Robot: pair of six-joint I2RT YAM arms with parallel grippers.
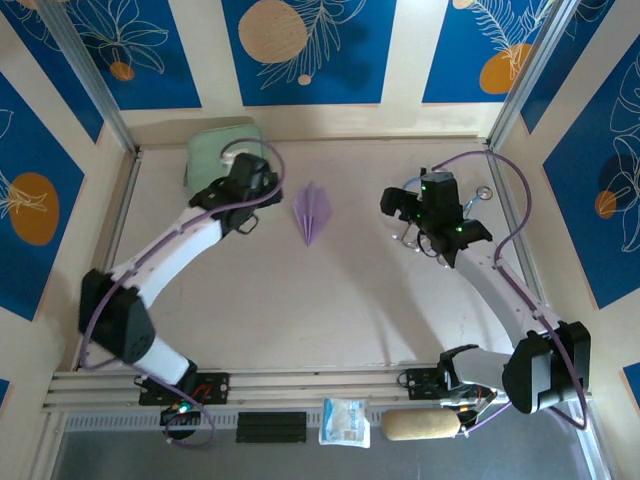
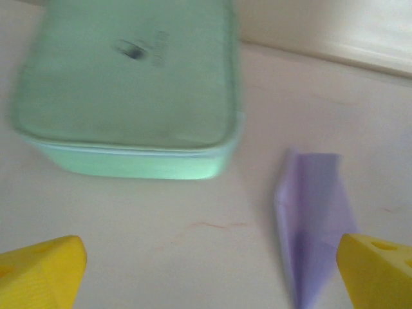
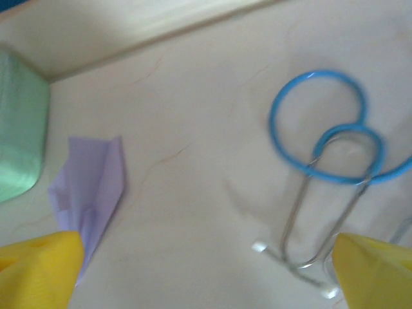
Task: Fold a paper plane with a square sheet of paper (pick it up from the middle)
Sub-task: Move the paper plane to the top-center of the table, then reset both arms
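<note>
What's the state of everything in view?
Paper plane: folded, flat on table, not held.
Left gripper: open, empty.
Right gripper: open, empty.
Pouch: looks closed, lying flat, untouched.
Blue stethoscope: on table, tubing looped.

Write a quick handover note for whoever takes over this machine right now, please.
Left arm: jaws open, empty, close to the mint-green pouch.
Right arm: jaws open, empty, near a blue stethoscope.
Paper plane: folded to a pointed dart, lying on the table between the two arms, with neither arm touching it.
Done: the folding, by the look of it.
Left: probably nothing but parking the arms.
</note>
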